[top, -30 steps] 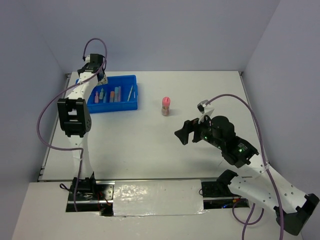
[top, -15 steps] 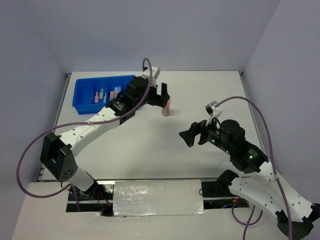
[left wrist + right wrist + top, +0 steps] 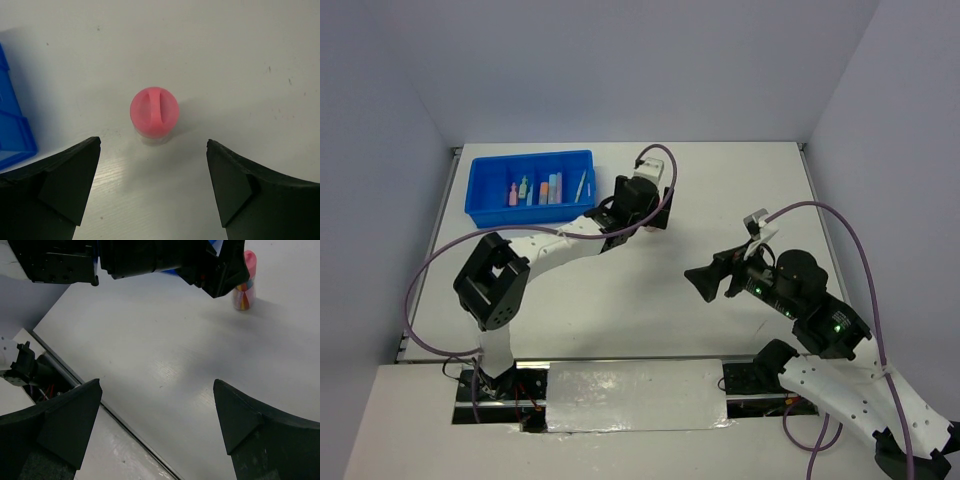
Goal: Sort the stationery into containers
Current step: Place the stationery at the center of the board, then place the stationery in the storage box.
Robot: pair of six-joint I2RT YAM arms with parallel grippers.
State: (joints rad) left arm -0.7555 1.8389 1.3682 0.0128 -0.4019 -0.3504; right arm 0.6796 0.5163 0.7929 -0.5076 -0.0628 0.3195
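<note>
No legible text or labels.

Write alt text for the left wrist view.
A stubby pink-capped container stands upright on the white table, centred just ahead of the two open black fingers of the left tool, untouched. A corner of the blue tray shows at the left edge.

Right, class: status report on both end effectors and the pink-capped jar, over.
Left end effector open over pink-capped jar, not gripping. Right end effector open, empty. Nothing blocking.

The white table (image 3: 620, 300) carries a blue tray (image 3: 535, 214) at its far-left corner and an upright pink-capped cylinder (image 3: 154, 112).
</note>
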